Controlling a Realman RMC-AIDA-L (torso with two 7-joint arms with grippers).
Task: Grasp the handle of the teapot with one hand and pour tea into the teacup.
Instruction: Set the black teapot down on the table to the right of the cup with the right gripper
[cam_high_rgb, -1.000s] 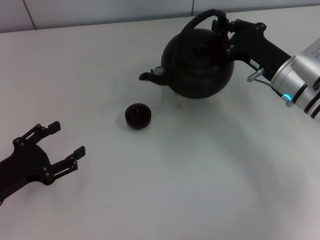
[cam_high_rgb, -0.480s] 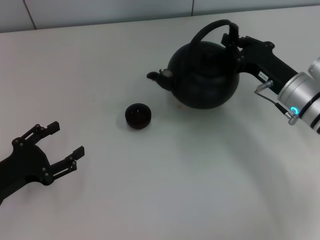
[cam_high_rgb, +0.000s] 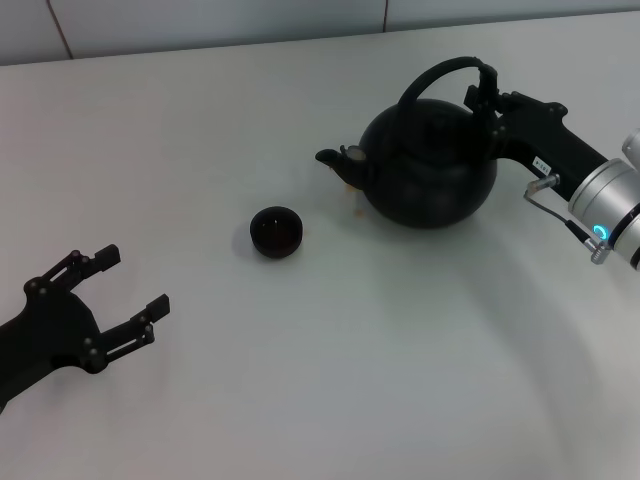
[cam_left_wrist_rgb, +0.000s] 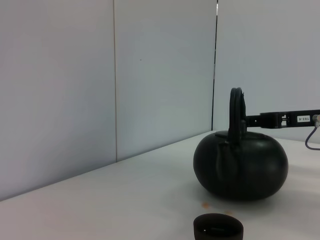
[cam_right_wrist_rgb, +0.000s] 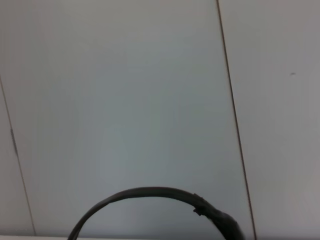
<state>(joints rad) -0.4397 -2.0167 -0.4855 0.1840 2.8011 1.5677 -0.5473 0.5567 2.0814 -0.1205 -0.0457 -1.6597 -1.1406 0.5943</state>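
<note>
The matte-black teapot (cam_high_rgb: 428, 170) stands upright on the white table, its stubby spout (cam_high_rgb: 340, 160) pointing left toward the teacup (cam_high_rgb: 276, 231). The small black teacup sits apart from the pot, lower left of the spout. My right gripper (cam_high_rgb: 487, 88) is shut on the right side of the arched handle (cam_high_rgb: 440, 75). My left gripper (cam_high_rgb: 125, 290) rests open near the table's front left, holding nothing. In the left wrist view the teapot (cam_left_wrist_rgb: 241, 167) is seen spout-on behind the teacup (cam_left_wrist_rgb: 218, 228). The right wrist view shows only the handle (cam_right_wrist_rgb: 150, 193) arc.
A small brownish spot (cam_high_rgb: 352, 212) marks the table (cam_high_rgb: 330, 360) under the spout. Grey wall panels (cam_high_rgb: 200, 20) run along the table's far edge. Open white surface lies in front of the cup and pot.
The right gripper has carried the teapot to the right, away from the teacup. The pot went from tipped toward the cup to level. The left arm has not moved.
</note>
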